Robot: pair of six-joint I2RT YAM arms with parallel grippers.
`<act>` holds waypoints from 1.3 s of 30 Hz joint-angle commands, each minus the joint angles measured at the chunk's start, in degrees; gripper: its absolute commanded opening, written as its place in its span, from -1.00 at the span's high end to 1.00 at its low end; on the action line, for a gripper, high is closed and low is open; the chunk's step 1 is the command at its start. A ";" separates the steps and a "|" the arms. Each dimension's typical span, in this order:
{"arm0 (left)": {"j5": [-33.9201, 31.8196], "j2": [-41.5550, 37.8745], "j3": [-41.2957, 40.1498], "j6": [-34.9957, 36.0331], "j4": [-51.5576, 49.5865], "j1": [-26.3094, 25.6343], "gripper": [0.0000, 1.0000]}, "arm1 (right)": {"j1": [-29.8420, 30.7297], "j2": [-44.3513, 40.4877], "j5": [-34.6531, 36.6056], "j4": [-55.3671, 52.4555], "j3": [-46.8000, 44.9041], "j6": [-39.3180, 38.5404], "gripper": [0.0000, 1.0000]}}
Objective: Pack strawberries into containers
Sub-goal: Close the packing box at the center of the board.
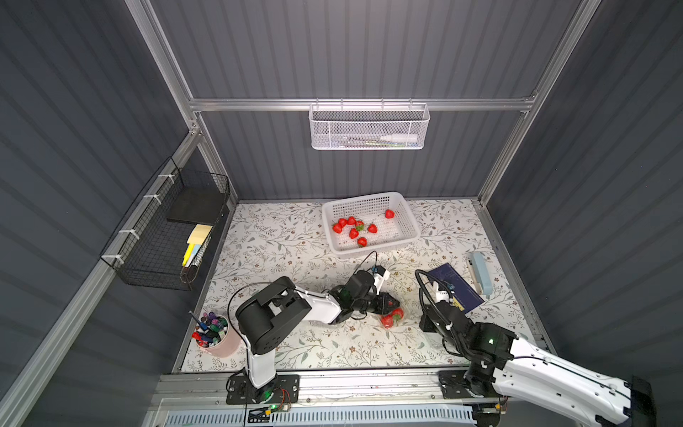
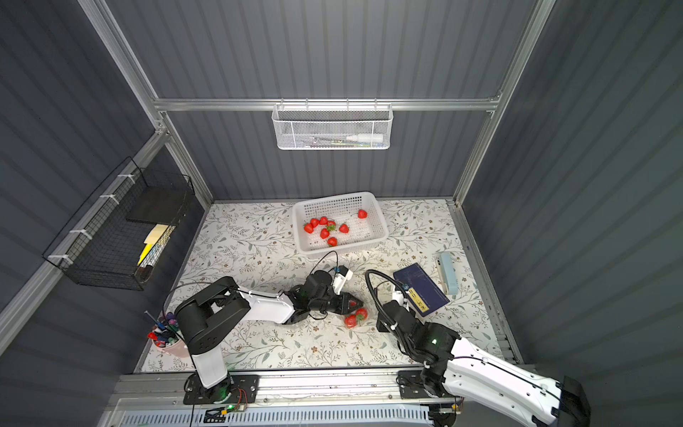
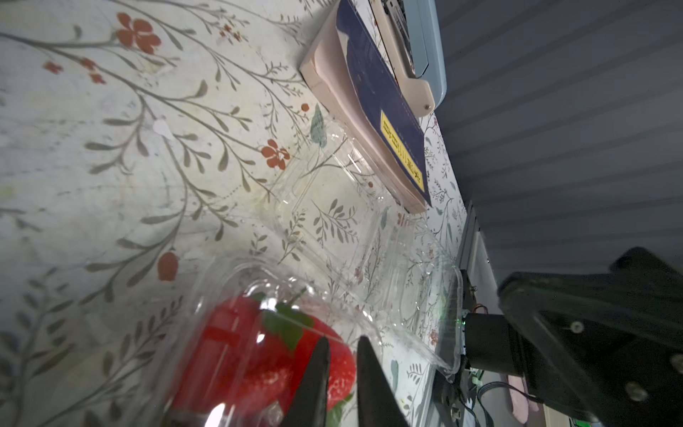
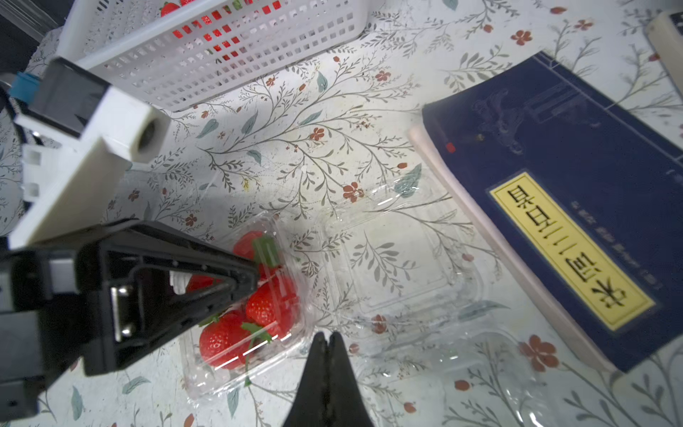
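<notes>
Several red strawberries (image 1: 354, 227) (image 2: 325, 227) lie in the white perforated basket (image 1: 377, 248). A clear clamshell container (image 4: 207, 384) (image 1: 391, 319) (image 2: 355, 318) holds more strawberries (image 4: 273, 299) (image 3: 240, 332). My left gripper (image 1: 395, 303) (image 2: 360, 304) (image 3: 343, 338) hovers right over it. Its fingers stand a narrow gap apart, and a berry inside the container shows through that gap. Two empty clear containers (image 4: 399, 258) (image 4: 462, 362) lie beside the filled one. My right gripper (image 4: 327, 334) is shut and empty, its tips close to the filled container's edge.
A dark blue book (image 1: 456, 288) (image 4: 554, 185) and a light blue stapler-like case (image 1: 482, 273) lie at the right. A pink cup of pens (image 1: 214, 334) stands front left. A black wire rack (image 1: 166, 236) hangs on the left wall, and a white mesh basket (image 1: 369, 129) on the back rail.
</notes>
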 commanded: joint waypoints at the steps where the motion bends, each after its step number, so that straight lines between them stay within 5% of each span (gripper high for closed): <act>1: 0.38 1.17 0.91 1.89 -2.32 -0.61 0.65 | -0.34 3.25 -0.60 0.49 1.72 0.79 1.00; 11: -1.62 0.70 0.75 3.41 -4.90 -0.59 0.66 | -0.38 15.65 -17.80 18.21 0.69 -3.55 1.00; 28: -4.28 -0.47 2.87 3.98 -8.38 0.99 0.68 | -0.56 22.34 -24.34 21.86 -1.41 -4.22 1.00; 39: -12.64 -6.57 0.30 -0.32 -13.27 4.57 0.55 | -3.49 22.48 -26.05 22.79 -4.00 -2.62 1.00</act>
